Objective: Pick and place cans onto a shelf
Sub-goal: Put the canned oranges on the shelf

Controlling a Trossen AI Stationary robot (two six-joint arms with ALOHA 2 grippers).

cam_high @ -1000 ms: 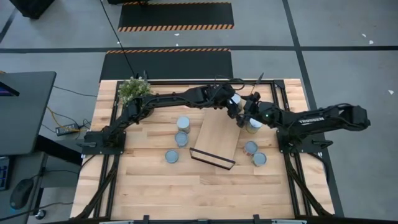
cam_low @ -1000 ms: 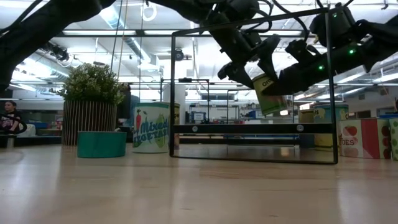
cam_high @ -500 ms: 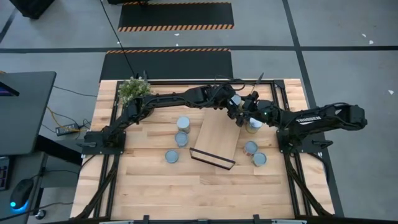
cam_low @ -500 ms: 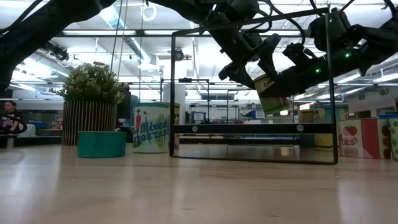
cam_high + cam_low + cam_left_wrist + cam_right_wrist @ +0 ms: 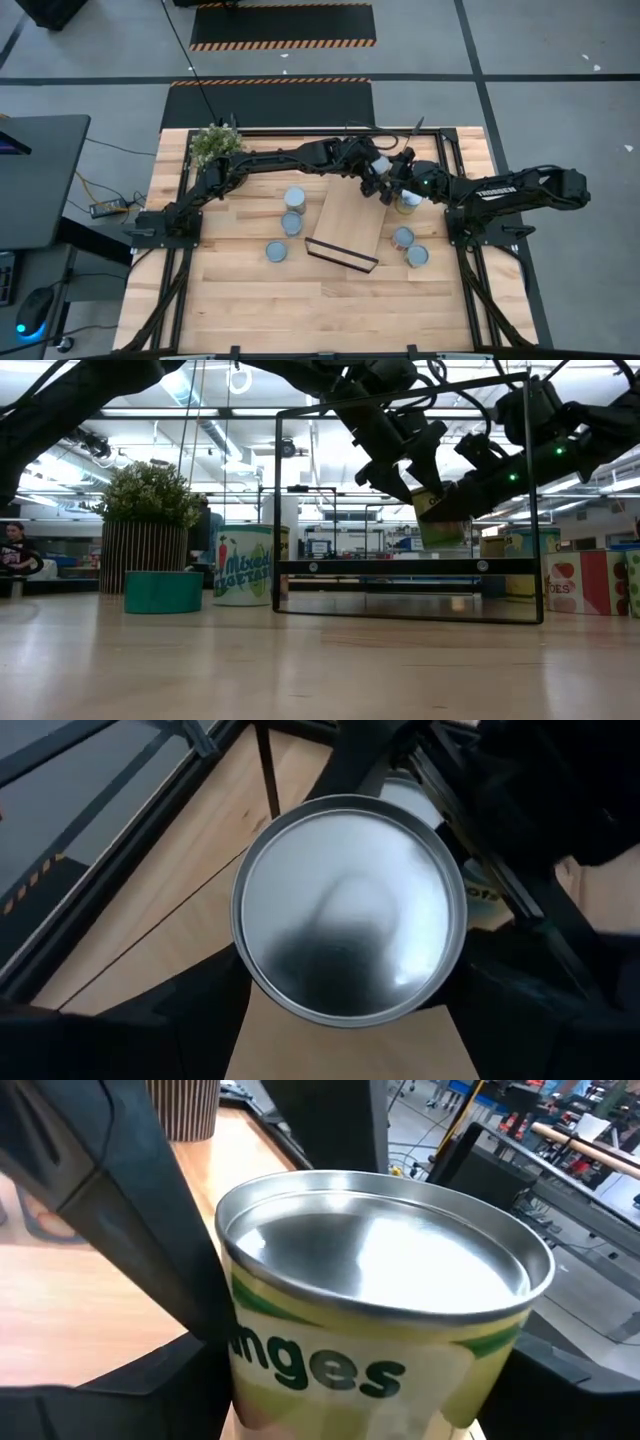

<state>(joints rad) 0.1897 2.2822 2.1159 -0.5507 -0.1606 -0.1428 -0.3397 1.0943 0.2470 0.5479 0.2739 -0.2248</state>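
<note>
My left gripper (image 5: pixel 376 168) is shut on a can (image 5: pixel 350 910) whose shiny round end (image 5: pixel 381 160) faces up, above the far end of the shelf (image 5: pixel 348 225). My right gripper (image 5: pixel 402 190) is shut on the same can (image 5: pixel 375 1330), which has a green and yellow label. In the low view this can (image 5: pixel 440 520) hangs just above the shelf's plank (image 5: pixel 400 567), inside its black frame. The other cans stand on their bases on the table: two (image 5: pixel 295 197) (image 5: pixel 292 222) and a third (image 5: pixel 277 250) left of the shelf, three (image 5: pixel 403 236) (image 5: pixel 417 256) right of it. My left gripper pinches the can by its side wall, one finger (image 5: pixel 190 1020) on each side just below the rim (image 5: pixel 250 975). The fingers run along the can from its round end, which faces the wrist camera. The can is lifted clear of table and shelf. My right gripper pinches the labelled side wall (image 5: pixel 300 1370) of the same can below the top rim, between its two fingers. It comes from the table's right side. The can is nearly upright, top end up, lifted just clear of the shelf's plank.
A potted plant (image 5: pixel 213 143) stands at the table's far left corner. The shelf lies slantwise in mid-table, its black rail (image 5: pixel 342 253) at the near end. The two grippers are close together. In the low view a person (image 5: pixel 15 550) shows in the room beyond.
My right gripper has gone a little toward the table's left and down and shut on the can, which has turned from tilted to nearly upright and now hangs lower, just above the shelf's plank. My left gripper keeps its hold.
</note>
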